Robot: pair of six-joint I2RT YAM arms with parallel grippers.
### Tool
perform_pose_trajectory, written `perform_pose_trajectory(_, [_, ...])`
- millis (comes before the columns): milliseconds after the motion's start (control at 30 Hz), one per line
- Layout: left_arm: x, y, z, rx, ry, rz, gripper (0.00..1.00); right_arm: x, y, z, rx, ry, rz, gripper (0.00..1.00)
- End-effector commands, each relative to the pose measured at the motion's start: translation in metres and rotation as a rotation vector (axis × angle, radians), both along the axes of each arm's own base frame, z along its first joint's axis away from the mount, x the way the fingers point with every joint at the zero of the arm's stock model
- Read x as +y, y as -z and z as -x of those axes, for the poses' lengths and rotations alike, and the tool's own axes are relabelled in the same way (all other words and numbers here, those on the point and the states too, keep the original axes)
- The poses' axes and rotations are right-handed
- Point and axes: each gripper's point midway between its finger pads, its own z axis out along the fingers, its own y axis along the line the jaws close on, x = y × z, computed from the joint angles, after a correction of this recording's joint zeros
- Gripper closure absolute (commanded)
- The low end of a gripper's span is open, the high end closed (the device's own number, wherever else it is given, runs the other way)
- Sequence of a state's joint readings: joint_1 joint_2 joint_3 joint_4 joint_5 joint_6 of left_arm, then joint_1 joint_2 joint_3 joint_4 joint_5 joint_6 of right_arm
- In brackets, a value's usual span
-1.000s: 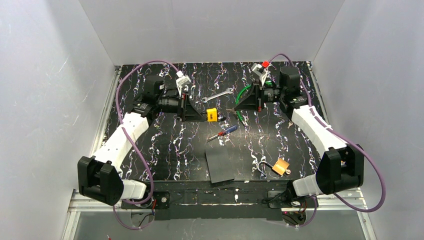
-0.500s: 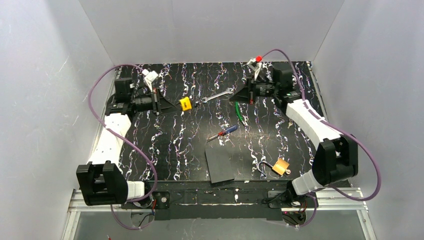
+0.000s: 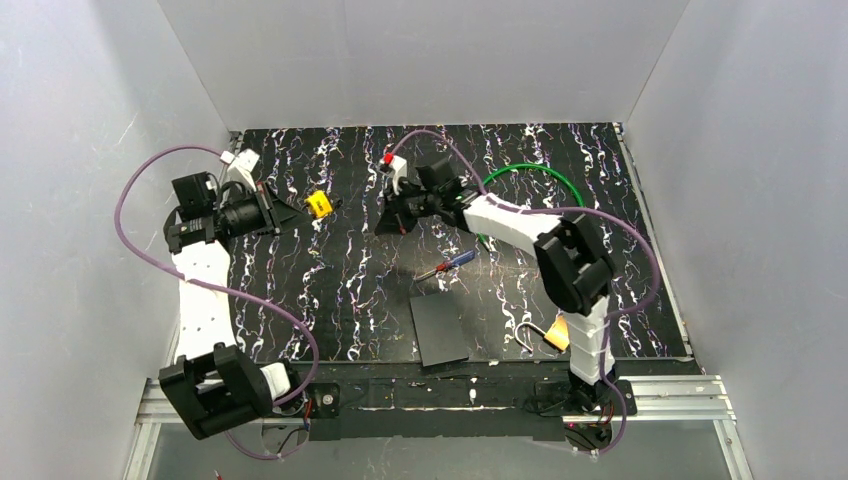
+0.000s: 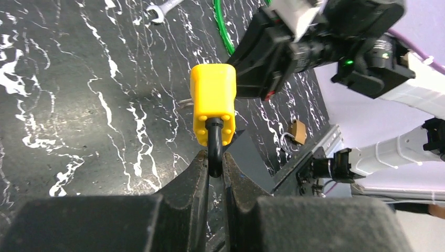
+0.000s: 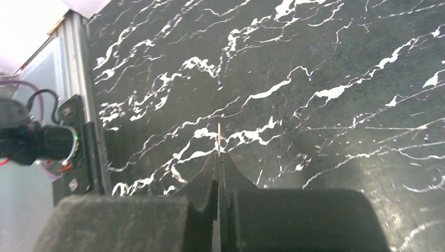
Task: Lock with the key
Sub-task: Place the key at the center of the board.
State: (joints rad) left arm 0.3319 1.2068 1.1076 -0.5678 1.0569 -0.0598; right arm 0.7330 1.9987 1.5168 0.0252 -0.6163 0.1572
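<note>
Swings both arms leftward over the worktop (image 3: 330, 300) compared with a second ago: carries the yellow padlock (image 4: 212, 102) from the middle out toward the far-left corner, and reaches the right arm across after it, over the green cable (image 3: 530, 168).

Pinches the padlock's black shackle (image 4: 213, 149) in the left gripper (image 4: 214, 160), closed almost fully on it, with the yellow body pointed toward the right arm. Shows the right gripper (image 5: 219, 157) pressed fully together, with only a thin silvery sliver poking from the tips, most likely the key (image 5: 219, 137) seen edge-on; cannot make out its yellow-and-black head.

Holds key and padlock near each other but apart, with bare worktop between them in the top view. Leaves the screwdriver (image 3: 447, 264), the black sheet (image 3: 438, 330) and the brass padlock (image 4: 297, 131) lying nearer the bases.

Reads as the approach step, with nothing inserted yet. Calls for lining the blade up with the keyway, then pushing in and turning. Risks a miss with so tiny a blade and a keyway hidden from every view.
</note>
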Motion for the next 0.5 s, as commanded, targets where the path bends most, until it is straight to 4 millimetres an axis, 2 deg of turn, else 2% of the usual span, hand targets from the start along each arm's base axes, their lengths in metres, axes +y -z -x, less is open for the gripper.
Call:
perform_pose_trajectory(0, [0.005, -0.017, 0.006, -0.066, -0.016, -0.033, 1.00, 0.019, -0.003, -0.042, -0.084, 0.088, -0.016, 0.99])
perform_pose_trajectory(100, [0.007, -0.011, 0.004, -0.053, -0.012, -0.033, 1.00, 0.021, 0.012, -0.054, -0.105, 0.101, 0.019, 0.99])
perform_pose_trajectory(200, [0.007, -0.007, 0.003, -0.046, -0.005, -0.033, 1.00, 0.011, 0.023, -0.063, -0.119, 0.124, 0.056, 0.99])
perform_pose_trajectory(467, [0.007, 0.005, -0.001, -0.030, 0.031, -0.029, 1.00, -0.049, 0.051, -0.090, -0.106, 0.214, 0.146, 0.99])
